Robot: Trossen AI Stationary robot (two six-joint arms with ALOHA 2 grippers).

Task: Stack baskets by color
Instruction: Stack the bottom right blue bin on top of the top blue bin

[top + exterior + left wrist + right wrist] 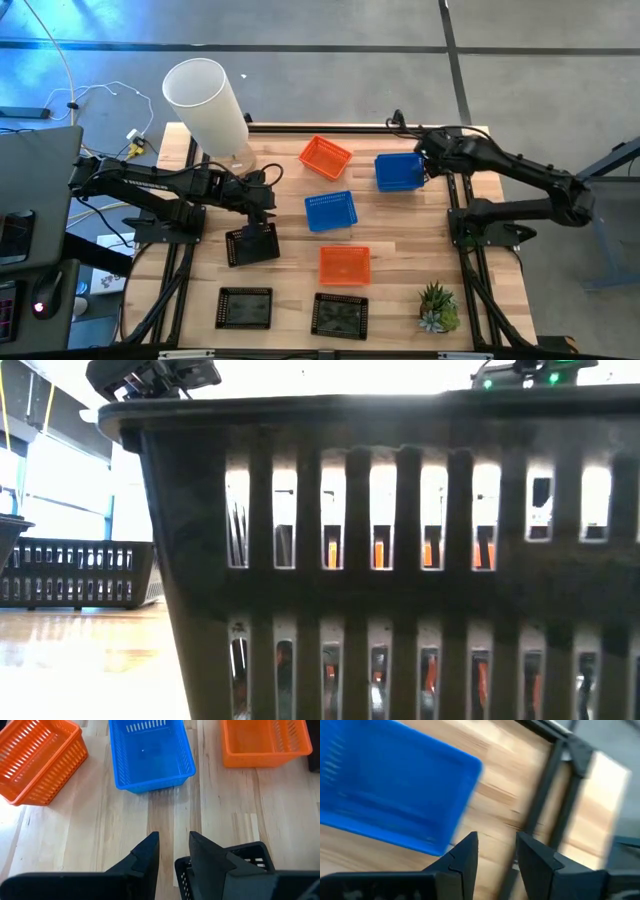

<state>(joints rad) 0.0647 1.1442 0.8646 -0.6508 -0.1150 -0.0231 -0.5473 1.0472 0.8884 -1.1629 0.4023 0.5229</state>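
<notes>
Seven baskets show on the wooden table. Orange ones sit at the far middle (325,157) and near middle (345,264). Blue ones sit at the centre (331,210) and far right (400,172). Two black ones (245,307) (340,315) stand by the near edge. A third black basket (252,243) sits tilted at my left gripper (262,215), which is part open above it. My right gripper (497,837) is open at the far-right blue basket's (395,795) right end, with only table between its fingers. My left gripper has nothing between its fingers. It slants down from the table's left. The basket reaches toward the near edge below the gripper. It is on the table.
A tall white cylinder lamp (210,105) stands at the far left corner and a small green plant (438,307) at the near right. The dark arm frame (545,785) runs beside the right gripper. One black basket (400,560) fills the low view.
</notes>
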